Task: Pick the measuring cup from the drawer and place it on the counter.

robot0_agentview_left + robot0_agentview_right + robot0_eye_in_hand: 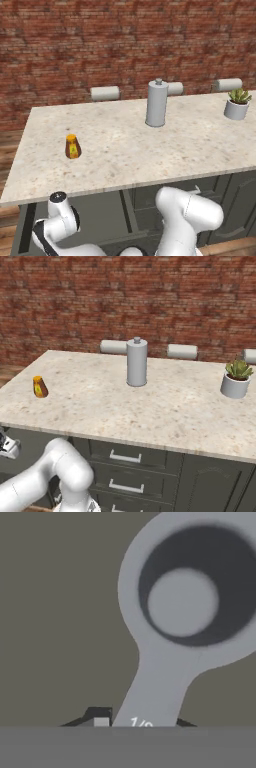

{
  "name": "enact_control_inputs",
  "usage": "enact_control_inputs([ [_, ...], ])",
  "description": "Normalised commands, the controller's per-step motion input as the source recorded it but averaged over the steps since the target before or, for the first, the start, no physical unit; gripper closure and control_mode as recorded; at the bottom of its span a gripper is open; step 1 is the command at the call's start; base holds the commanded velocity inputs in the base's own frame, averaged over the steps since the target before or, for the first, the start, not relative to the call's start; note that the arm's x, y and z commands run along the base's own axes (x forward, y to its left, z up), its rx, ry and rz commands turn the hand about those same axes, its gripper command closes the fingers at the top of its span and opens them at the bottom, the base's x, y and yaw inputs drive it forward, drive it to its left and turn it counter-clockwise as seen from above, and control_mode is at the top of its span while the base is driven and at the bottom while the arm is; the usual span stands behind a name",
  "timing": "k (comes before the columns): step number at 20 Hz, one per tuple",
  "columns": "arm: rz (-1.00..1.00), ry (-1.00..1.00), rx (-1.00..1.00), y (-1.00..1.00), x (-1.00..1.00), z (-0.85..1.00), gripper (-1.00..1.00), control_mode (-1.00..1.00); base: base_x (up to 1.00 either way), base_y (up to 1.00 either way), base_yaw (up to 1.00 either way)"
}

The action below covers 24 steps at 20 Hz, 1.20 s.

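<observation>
- Hand view: the measuring cup [187, 607] is lying flat on the dark floor of the drawer [60, 612], bowl facing up toward the camera, its straight handle running down toward the gripper [142, 722].
- The two dark finger tips [99, 716] are showing either side of the handle end, one to its left and one to its right; the jaws are standing apart around the handle, though whether the pads are already touching metal cannot be told, since the tips are mostly cut off at the lower edge.
- Step in hand, as judged from this pose: closing on the handle before lifting. A good grasp is calling for the fingers to stay square across the flat handle (a stamped marking is reading partly at its end), low enough to catch its thin edges and not skate over the top.
- Base views: the arm is reaching down below the counter [125, 145], at the near left side, in front of the dark cabinets.
- The counter is carrying a small orange bottle [73, 146], a tall grey canister [156, 103] and a potted plant [236, 104]; the broad bare stretch near the front edge is offering the easiest spot for the cup.
- The lift is needing to rise straight first, since the counter's thick edge is overhanging the drawer.
</observation>
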Motion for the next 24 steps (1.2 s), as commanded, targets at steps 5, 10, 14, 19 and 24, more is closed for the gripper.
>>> enact_control_inputs([
  [5, 0.0, -0.31, 0.02, 0.0, -0.72, 0.73, 1.0, -1.0, 0.0, 0.0, 0.0],
  [10, 0.0, -0.32, 0.02, 0.0, -0.2, 1.0, 1.0, -1.0, 0.0, 0.0, 0.0],
  [14, 0.0, -0.28, 0.0, 0.0, -0.02, 1.0, 1.0, -1.0, 0.0, 0.0, 0.0],
  [19, -0.01, -0.13, 0.0, 0.12, 0.0, 1.0, 1.0, -1.0, 0.0, 0.0, 0.0],
  [24, -0.02, 0.02, 0.0, 0.16, 0.07, 1.0, 1.0, -1.0, 0.0, 0.0, 0.0],
])
